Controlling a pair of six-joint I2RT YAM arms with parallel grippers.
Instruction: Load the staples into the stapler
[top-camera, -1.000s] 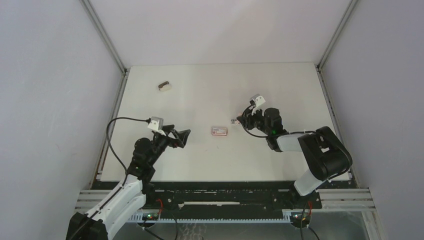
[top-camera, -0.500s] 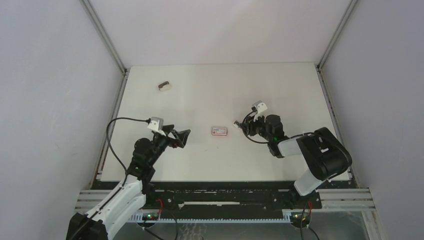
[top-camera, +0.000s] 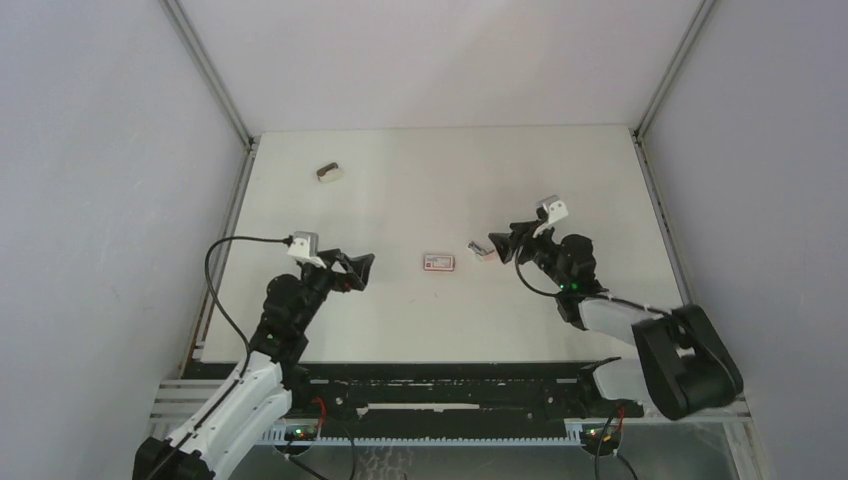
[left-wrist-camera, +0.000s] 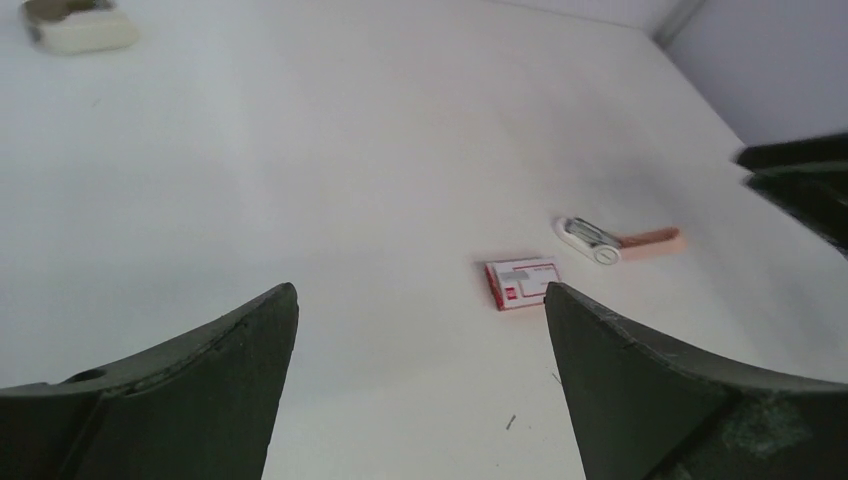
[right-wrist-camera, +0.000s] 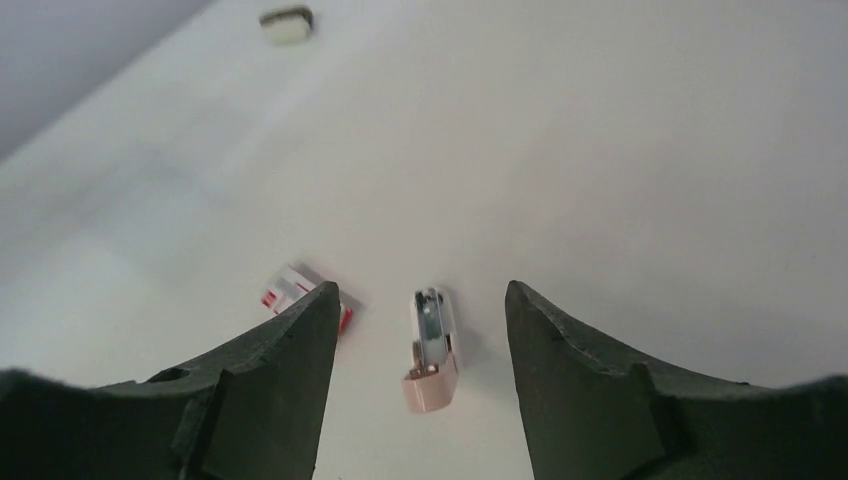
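Sizing up the staples: no strips were visible, only the staple box (left-wrist-camera: 522, 283), white with a red label, lying flat near the middle of the worktop (top-camera: 420, 180) and closed as far as I could tell. Strips were presumably inside. Pink stapler (right-wrist-camera: 432, 350) lay just right of the box, apart from it, metal channel facing up; couldn't tell whether the magazine was fully open

Jaws: right jaws were spread, just beside the stapler, which showed between the tips in the right wrist view; no contact that I could see. Left jaws were spread wide, well short of the box, holding nothing

Handling, my read:
- box was light cardboard, would skid on the smooth worktop and crush under a hard pinch; grip the sleeve lightly across its long sides while the other arm pushes the tray out from a short end
- strips would be very light, thin, slick metal, stiff but brittle along the glue line; bending or twisting would likely snap them
- take a strip across its two long flanks near mid-length, level, low force
- stapler looked small and light, so it would need pinning during insertion

Small cream-and-brown object (top-camera: 329, 172) sat far back left, not relevant
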